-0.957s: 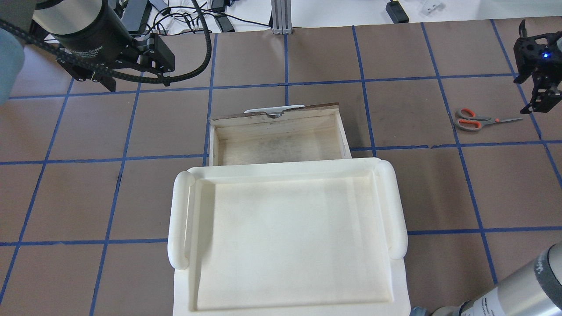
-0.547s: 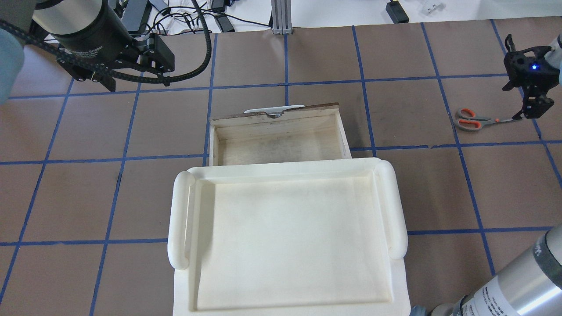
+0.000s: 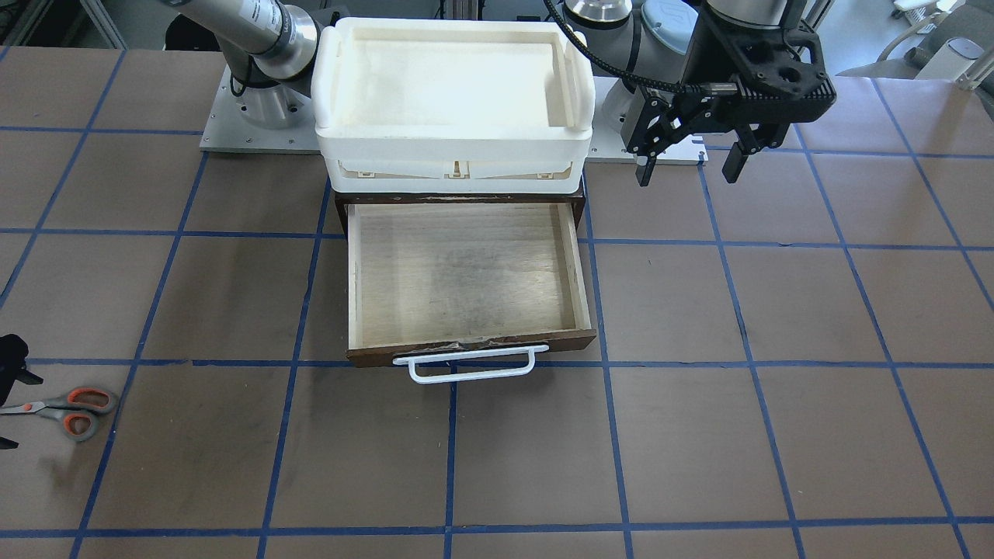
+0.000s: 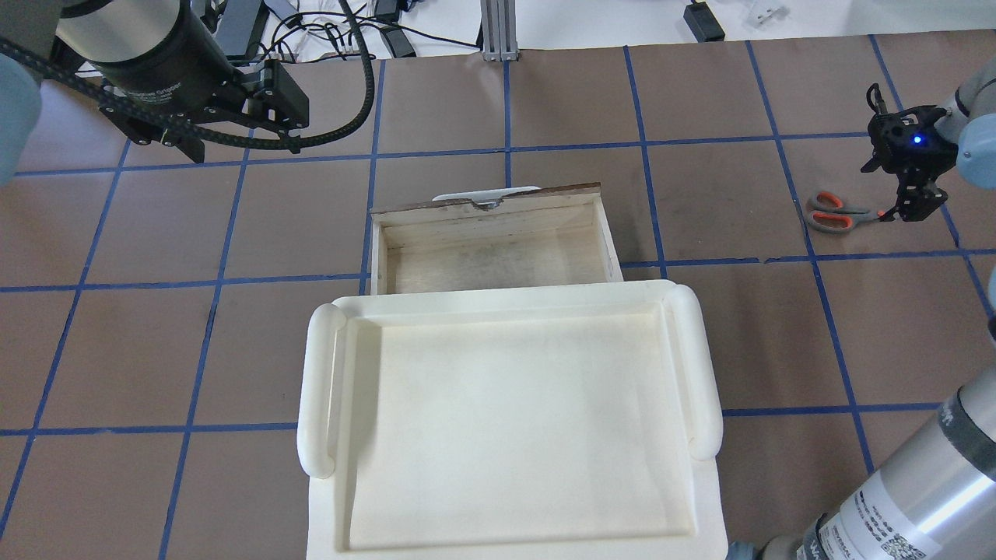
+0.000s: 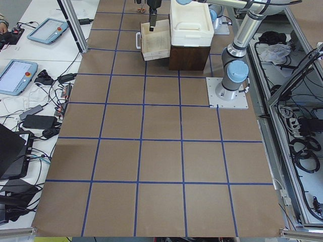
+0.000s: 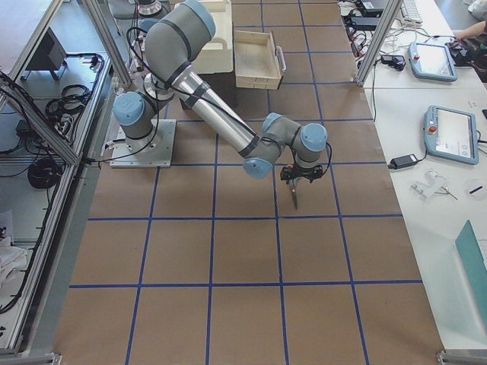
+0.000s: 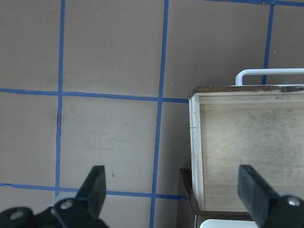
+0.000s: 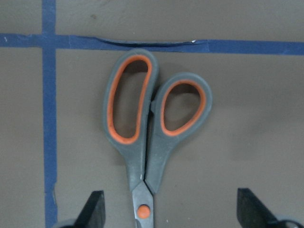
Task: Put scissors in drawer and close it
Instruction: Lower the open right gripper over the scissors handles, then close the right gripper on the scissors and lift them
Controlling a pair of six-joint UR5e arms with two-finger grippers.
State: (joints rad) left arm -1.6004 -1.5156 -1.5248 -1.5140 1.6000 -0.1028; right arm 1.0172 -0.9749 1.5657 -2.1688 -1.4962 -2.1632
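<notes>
Brown worktop [image 4: 545, 101], gridded in blue tape; my listing from the remote console follows.

1. Scissors [image 8: 142, 142]: flat on the worktop, blades shut, well apart from the drawer on the robot's right, loops toward the drawer.
2. Right end effector [image 8: 172, 213]: released, fingers spread wide either side of the orange pivot [image 8: 142, 209], apart from it. The arm is stretched long and low from its base, wrist pointing down. The wrist camera shows that spread; the front-facing view catches a dark sliver at its edge.
3. Drawer [image 3: 578, 264]: pulled out of a dark cabinet [image 5: 189, 58], pale floor exposed, white bar handle [image 3: 466, 365] facing away from the robot.
4. White tray [image 3: 454, 147]: on top of the cabinet.
5. Left end effector [image 3: 689, 167]: released, hanging fingers-down above the worktop beside the drawer's corner.
6. Side views add benches carrying tablets [image 5: 17, 75].
</notes>
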